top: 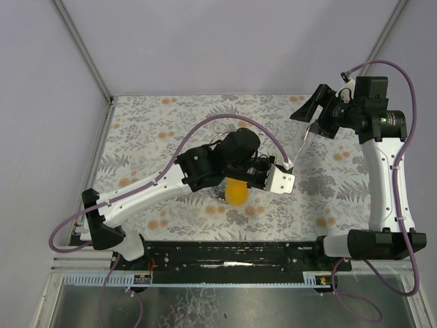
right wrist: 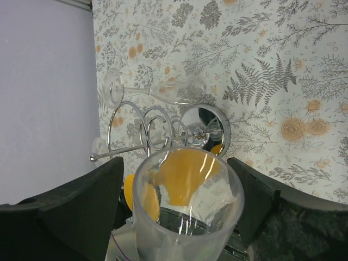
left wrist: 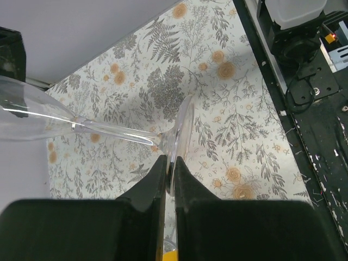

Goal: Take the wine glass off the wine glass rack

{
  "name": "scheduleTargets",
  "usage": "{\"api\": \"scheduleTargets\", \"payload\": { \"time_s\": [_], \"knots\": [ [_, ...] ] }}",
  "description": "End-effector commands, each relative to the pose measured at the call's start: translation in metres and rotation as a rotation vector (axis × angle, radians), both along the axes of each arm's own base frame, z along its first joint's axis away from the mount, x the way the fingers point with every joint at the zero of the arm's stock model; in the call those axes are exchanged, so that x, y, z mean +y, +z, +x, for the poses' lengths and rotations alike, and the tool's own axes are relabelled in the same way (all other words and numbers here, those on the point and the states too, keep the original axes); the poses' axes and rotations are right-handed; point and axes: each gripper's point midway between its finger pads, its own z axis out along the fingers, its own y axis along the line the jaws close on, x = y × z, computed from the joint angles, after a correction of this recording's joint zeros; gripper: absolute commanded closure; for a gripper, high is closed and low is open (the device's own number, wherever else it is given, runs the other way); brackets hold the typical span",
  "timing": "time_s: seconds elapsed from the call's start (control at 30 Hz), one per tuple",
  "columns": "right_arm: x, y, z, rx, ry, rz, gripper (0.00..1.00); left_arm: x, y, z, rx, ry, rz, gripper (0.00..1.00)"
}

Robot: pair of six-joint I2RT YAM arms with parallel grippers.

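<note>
As the glass (left wrist: pixel 114 132) is held clear of the rack (right wrist: pixel 202 120), to its right, two holds are recorded. Left gripper (left wrist: pixel 169 163): fingers clenched on the foot's rim, presumably to present the bowl. Right gripper (right wrist: pixel 174 163): fingers spread beside the bowl, likely to steady it; contact cannot be told. A second glass (right wrist: pixel 163 91) is noted at the rack's loops.

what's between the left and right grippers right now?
A wine glass spans it. Left wrist view: its foot is pinched in the left gripper's fingers. Right wrist view: its bowl sits between the right gripper's fingers.
</note>
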Motion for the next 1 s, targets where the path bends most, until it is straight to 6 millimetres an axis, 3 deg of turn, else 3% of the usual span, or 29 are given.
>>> {"api": "scheduleTargets", "payload": {
  "time_s": [0.0, 0.37, 0.7, 0.97],
  "knots": [
    [-0.002, 0.005, -0.003, -0.024, 0.011, -0.021, 0.19, 0.004, 0.013, 0.0, -0.082, -0.006, -0.027, 1.0],
    [-0.008, -0.012, -0.019, 0.072, 0.05, -0.086, 0.24, 0.007, 0.0, 0.007, -0.134, 0.002, 0.012, 1.0],
    [-0.012, -0.012, -0.017, 0.076, 0.031, -0.094, 0.26, 0.013, -0.008, 0.006, -0.168, -0.01, 0.035, 1.0],
    [-0.013, -0.013, -0.019, 0.095, 0.049, -0.104, 0.39, 0.017, -0.016, 0.005, -0.202, -0.011, 0.06, 1.0]
  ]
}}
